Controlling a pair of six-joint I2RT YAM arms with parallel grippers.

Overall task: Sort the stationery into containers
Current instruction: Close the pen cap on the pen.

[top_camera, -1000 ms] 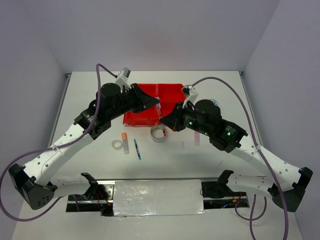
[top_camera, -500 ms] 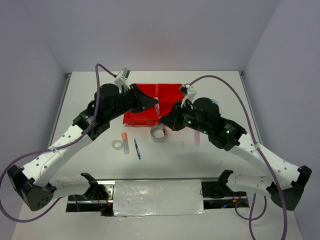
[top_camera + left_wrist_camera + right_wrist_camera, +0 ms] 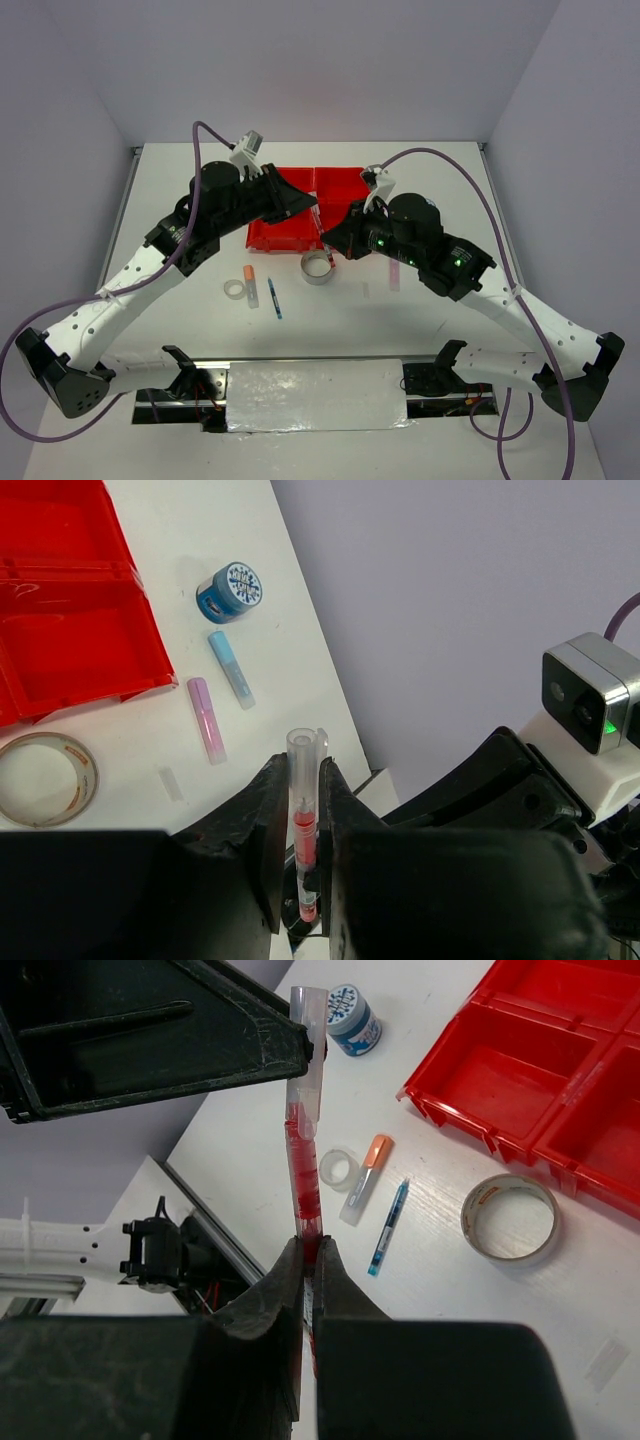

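A thin red pen (image 3: 305, 1150) is held in the air between both grippers. My left gripper (image 3: 300, 790) is shut on its clear cap end (image 3: 302, 755). My right gripper (image 3: 310, 1252) is shut on its red barrel end. In the top view the two grippers (image 3: 312, 207) (image 3: 330, 240) meet over the front middle of the red tray (image 3: 340, 185). On the table lie the silvery tape ring (image 3: 318, 267), the clear tape ring (image 3: 236, 289), the orange stub (image 3: 248, 272), the blue pen (image 3: 274, 298), pink (image 3: 207, 718) and blue (image 3: 231, 669) sticks, and a blue-patterned jar (image 3: 229, 590).
The red tray's compartments (image 3: 540, 1070) that show hold nothing. A small clear flat piece (image 3: 172, 783) lies near the pink stick. The table's near edge has a metal rail and cabling (image 3: 150, 1255). White walls close in the table on three sides.
Both arms have barely shifted. The red pen stays gripped between the two grippers, and the items on the table have not moved.
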